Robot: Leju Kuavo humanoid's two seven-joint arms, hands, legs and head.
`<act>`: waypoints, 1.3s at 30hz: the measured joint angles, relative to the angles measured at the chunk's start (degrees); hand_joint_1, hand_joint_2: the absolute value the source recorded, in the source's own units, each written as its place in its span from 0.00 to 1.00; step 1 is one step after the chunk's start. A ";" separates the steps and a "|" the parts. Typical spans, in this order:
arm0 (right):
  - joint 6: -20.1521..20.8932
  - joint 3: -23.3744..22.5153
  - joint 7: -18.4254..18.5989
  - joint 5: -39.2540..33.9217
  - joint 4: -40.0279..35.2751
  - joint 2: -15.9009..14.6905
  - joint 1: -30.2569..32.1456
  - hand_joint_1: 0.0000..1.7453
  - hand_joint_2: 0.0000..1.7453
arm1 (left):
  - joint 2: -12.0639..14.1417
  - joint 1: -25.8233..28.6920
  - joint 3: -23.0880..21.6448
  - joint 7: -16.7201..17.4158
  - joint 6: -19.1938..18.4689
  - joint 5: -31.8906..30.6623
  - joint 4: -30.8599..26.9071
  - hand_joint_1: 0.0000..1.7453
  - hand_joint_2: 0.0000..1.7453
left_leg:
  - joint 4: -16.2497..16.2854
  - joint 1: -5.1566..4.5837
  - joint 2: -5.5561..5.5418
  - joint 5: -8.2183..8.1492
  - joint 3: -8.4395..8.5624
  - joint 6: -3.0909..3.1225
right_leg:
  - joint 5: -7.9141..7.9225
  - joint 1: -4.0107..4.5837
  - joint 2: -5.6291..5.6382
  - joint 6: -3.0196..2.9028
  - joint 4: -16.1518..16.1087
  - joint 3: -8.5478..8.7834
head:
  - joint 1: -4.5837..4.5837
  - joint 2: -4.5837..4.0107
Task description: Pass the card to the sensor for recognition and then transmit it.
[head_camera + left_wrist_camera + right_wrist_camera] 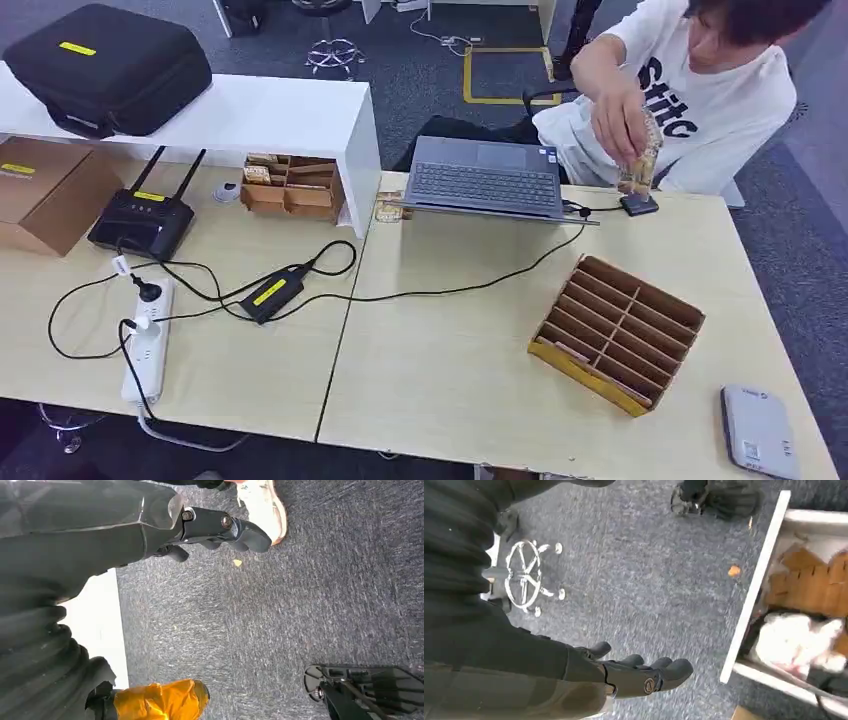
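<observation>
On the far side of the table [450,340], at about one o'clock in the head view, a person [700,70] leans in and holds a stack of cards [640,160] upright over a small black sensor [639,205]. The sensor sits just right of the laptop [487,180], presumably so that each card can be read. At four o'clock a slotted cardboard rack [618,332] lies tilted and open toward the robot, which looks like the place for sorted cards. A grey device [758,432] rests near the corner at five o'clock. At nine o'clock a router [143,218] and a power strip [147,340] trail cables across the tabletop.

From the left wrist, the left hand [220,530] hangs over grey carpet [300,605]. Its fingers are extended and open and hold nothing. A pale shoe [265,505] is close to the fingertips.

From the right wrist, the right hand [639,672] also hangs over carpet, with its fingers extended together and nothing in them. A chair base [526,577] stands nearby, and an open white box [759,580] holds cardboard.

Both arms look parked, so I judge the robot's part has not begun.
</observation>
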 joint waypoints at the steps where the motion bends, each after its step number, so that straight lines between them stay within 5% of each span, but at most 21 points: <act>1: 2.42 0.00 0.00 0.50 0.02 0.00 -0.03 0.00 1.00 | 0.02 -0.01 0.00 0.00 -0.06 -0.11 0.00 0.00 1.00 | 0.00 0.00 0.00 0.00 0.00 0.00 | 0.00 0.00 0.00 0.00 0.00 0.00 | 0.00 0.00; 3: 7.61 0.33 -0.35 1.71 0.15 0.00 0.02 0.00 1.00 | 0.07 -0.03 0.00 0.00 -0.39 -0.46 0.00 0.00 1.00 | 0.00 0.00 -0.01 0.00 0.01 0.00 | 0.00 0.00 -0.01 0.00 0.00 -0.01 | 0.00 -0.02; 5: 8.58 0.88 -0.39 2.32 0.28 0.13 0.29 0.00 1.00 | 0.09 -0.03 0.00 0.00 -0.66 -0.70 0.00 0.00 1.00 | 0.00 0.00 -0.02 0.00 0.01 0.00 | 0.00 0.00 -0.02 0.00 0.01 -0.01 | -0.02 -0.02; 9: -0.78 1.05 0.53 0.19 0.24 0.17 0.41 0.00 1.00 | 0.07 -0.02 0.00 0.09 -0.28 -0.37 0.00 0.00 1.00 | 0.00 0.00 -0.01 0.00 0.00 0.00 | -0.01 0.00 0.00 -0.01 0.02 -0.01 | 0.00 0.00; 14: -3.31 0.74 1.09 -0.81 0.09 -0.07 0.21 0.00 1.00 | 0.02 -0.01 0.00 0.09 0.11 -0.24 0.00 0.00 1.00 | 0.00 -0.01 -0.01 0.00 0.00 0.00 | 0.00 -0.01 -0.01 0.00 0.00 0.00 | 0.00 0.00; 19: 8.61 0.94 0.02 0.94 0.24 -0.07 0.21 0.00 1.00 | 0.07 -0.03 0.00 0.07 -0.57 -0.72 0.00 0.00 1.00 | 0.00 0.00 -0.01 0.00 0.02 0.00 | 0.00 0.00 -0.02 0.00 0.01 -0.01 | 0.00 0.00; 24: -0.51 1.03 0.48 -0.99 0.35 0.02 0.25 0.00 1.00 | 0.07 -0.04 0.00 0.09 -0.28 -0.46 0.00 0.00 1.00 | 0.00 0.00 0.00 0.00 0.01 0.00 | 0.00 0.00 0.00 -0.01 0.02 0.00 | 0.00 0.00; 31: 9.81 1.31 -0.26 0.88 0.55 -0.20 0.37 0.00 1.00 | 0.11 -0.05 0.00 0.00 -0.66 -0.85 0.00 0.00 1.00 | 0.00 0.00 -0.01 0.00 0.02 0.00 | 0.00 0.00 -0.01 0.00 0.00 -0.01 | 0.00 0.00; 39: 2.41 1.46 -0.24 0.08 0.66 -0.24 0.60 0.00 1.00 | 0.09 -0.03 0.00 0.00 -0.46 -0.59 0.00 0.00 1.00 | 0.00 0.00 0.00 0.00 0.00 0.00 | 0.00 0.00 -0.01 0.00 0.01 0.00 | 0.00 0.00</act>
